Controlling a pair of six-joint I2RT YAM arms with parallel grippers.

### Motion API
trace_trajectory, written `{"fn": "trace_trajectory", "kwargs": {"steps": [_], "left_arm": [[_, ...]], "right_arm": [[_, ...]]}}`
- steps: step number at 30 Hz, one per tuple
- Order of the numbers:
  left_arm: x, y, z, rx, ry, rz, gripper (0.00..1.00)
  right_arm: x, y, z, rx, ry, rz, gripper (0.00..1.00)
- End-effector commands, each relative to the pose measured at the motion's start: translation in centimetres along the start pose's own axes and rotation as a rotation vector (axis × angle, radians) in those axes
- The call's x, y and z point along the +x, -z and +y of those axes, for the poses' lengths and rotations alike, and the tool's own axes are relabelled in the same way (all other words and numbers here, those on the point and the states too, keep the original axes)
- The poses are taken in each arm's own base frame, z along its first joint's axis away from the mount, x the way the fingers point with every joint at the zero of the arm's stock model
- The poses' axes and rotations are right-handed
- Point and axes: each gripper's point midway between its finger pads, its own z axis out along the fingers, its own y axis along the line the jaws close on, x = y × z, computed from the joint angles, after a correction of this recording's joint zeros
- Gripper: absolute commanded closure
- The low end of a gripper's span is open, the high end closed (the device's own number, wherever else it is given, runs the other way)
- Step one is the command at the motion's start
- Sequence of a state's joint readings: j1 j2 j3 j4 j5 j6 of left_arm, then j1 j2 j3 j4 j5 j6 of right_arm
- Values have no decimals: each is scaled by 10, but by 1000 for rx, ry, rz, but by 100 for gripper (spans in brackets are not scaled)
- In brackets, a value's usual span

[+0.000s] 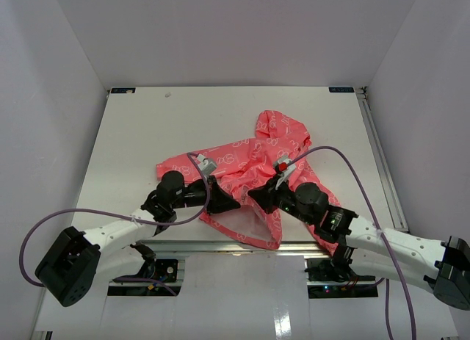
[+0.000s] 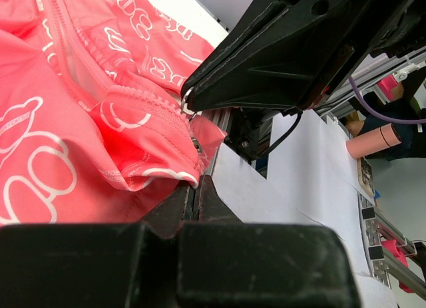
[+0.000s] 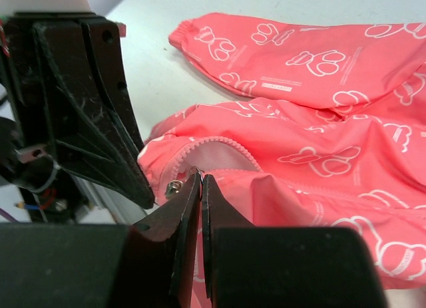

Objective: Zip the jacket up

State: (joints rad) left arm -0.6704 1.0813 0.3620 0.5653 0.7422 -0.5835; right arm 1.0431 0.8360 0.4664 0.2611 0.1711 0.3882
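The coral-pink jacket (image 1: 253, 164) with white prints lies near the table's front edge, hood toward the back right. Its front is open at the bottom and shows white lining (image 3: 216, 154). My left gripper (image 1: 224, 205) is shut on the jacket's bottom hem corner (image 2: 193, 171) beside the zipper teeth. My right gripper (image 1: 258, 196) faces it from the right. Its jaws (image 3: 201, 179) are shut on the small metal pull tab, with the zipper slider (image 3: 174, 186) just left of the tips. The two grippers are close together.
The white table (image 1: 132, 134) is enclosed by white walls on three sides. An aluminium rail (image 1: 220, 246) runs along the front edge under the jacket's hem. The left sleeve (image 3: 266, 48) stretches out toward the left. A pink roll (image 2: 373, 140) lies off the table.
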Motion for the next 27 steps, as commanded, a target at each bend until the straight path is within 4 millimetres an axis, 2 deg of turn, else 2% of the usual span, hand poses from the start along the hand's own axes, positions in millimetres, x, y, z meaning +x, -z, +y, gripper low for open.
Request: {"fn": "trace_trajectory", "kwargs": {"steps": [1,10,14,19,27], "left_arm": [[-5,-2,-5,24,-11,15,100],[6,-3,0,0,70,58,100],[11,-2,2,-13,109,76,100],[8,-1,1,-27,124,78,100],[14,-3,6,-45,153,98,100]], "right_arm": [[-12,-6,-8,27,165,-18,92],[-17,-14,-7,-9,329,-46,92],[-21,-22,-13,30,430,-9,92],[-37,-22,-23,113,491,-27,92],[-60,-25,-15,107,561,-102,92]]}}
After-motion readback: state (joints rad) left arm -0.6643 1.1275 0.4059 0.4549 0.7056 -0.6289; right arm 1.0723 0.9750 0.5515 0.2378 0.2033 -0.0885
